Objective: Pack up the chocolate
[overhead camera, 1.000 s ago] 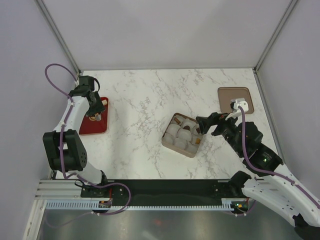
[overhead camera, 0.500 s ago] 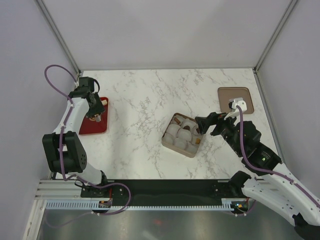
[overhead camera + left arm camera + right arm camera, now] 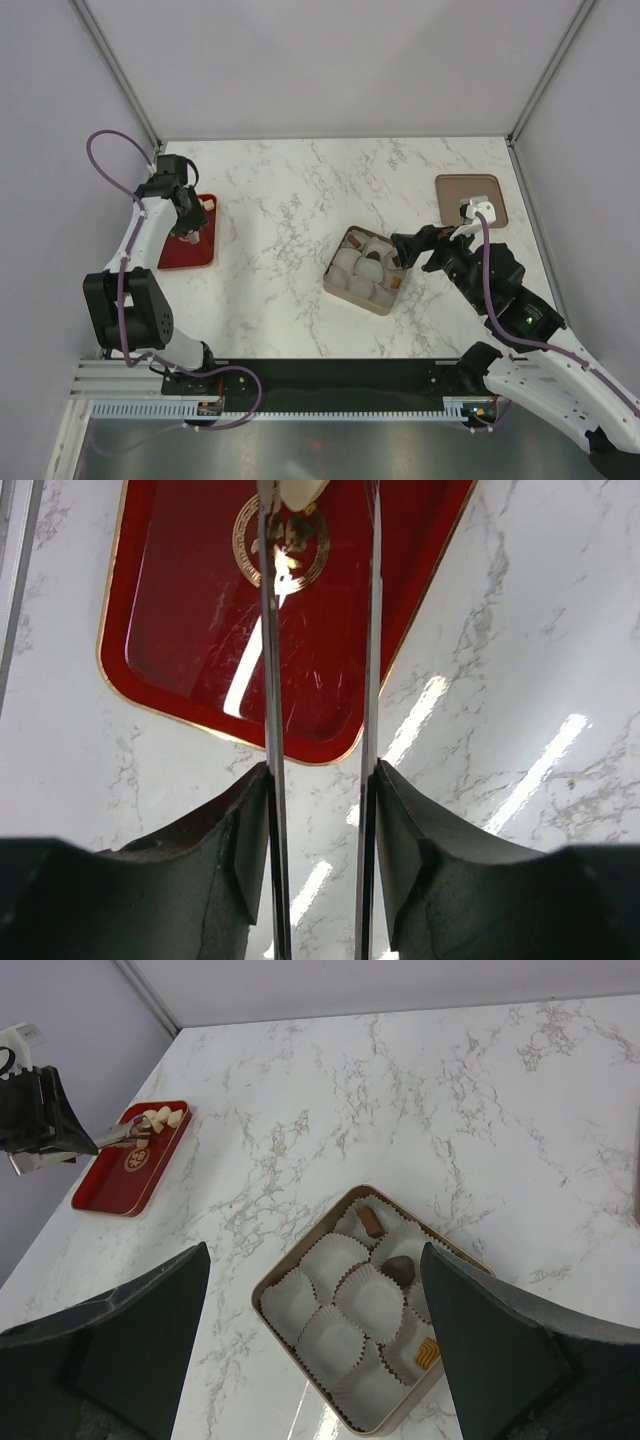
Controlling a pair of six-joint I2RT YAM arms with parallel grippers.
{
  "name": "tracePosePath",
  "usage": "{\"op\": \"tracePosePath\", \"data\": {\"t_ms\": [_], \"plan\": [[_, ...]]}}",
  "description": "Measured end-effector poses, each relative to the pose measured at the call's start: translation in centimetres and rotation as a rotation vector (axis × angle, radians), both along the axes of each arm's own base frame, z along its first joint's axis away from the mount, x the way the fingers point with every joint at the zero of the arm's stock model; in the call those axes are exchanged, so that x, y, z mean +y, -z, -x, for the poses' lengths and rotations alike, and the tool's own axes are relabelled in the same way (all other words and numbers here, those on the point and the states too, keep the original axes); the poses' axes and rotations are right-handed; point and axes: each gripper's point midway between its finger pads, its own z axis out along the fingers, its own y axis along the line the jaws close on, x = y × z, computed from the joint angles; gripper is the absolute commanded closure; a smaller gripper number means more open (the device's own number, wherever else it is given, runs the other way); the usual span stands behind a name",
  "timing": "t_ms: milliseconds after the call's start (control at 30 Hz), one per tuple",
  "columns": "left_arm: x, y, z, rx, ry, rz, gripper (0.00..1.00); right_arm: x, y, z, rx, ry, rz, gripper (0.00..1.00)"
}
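Pale cream chocolate (image 3: pixel 158 1117) lies on a red tray (image 3: pixel 190 255) at the far left. My left gripper (image 3: pixel 187 220) hangs over that tray, shut on thin metal tongs (image 3: pixel 270 680). A cream piece (image 3: pixel 300 490) sits between the tong tips at the frame's top edge; I cannot tell whether it is pinched. The square tan box (image 3: pixel 332 283) of white paper cups holds a brown piece (image 3: pixel 372 1222), a dark piece (image 3: pixel 402 1267) and an orange-tan piece (image 3: pixel 427 1352). My right gripper (image 3: pixel 412 250) hovers open above the box's right side with nothing in it.
The tan lid (image 3: pixel 455 190) lies at the back right, partly behind my right wrist. Grey walls close in the marble table on three sides. The red tray (image 3: pixel 115 1175) sits close to the left wall.
The left gripper with the tongs has barely moved. The right arm has barely moved.
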Motion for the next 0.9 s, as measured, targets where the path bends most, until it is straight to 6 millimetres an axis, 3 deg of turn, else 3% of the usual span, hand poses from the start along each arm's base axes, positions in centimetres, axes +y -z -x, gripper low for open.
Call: {"op": "tracePosePath", "data": {"t_ms": [300,900], "plan": [[1.0,0.8,2.2,0.09,-0.031,-0.054,0.52,-0.1,-0.1,0.1,-0.004,0.001,-0.005,0.05],[1.1,2.3,2.2,0.137,-0.028,-0.058,0.54,-0.2,-0.3,0.2,-0.009,0.002,-0.009,0.05]]}}
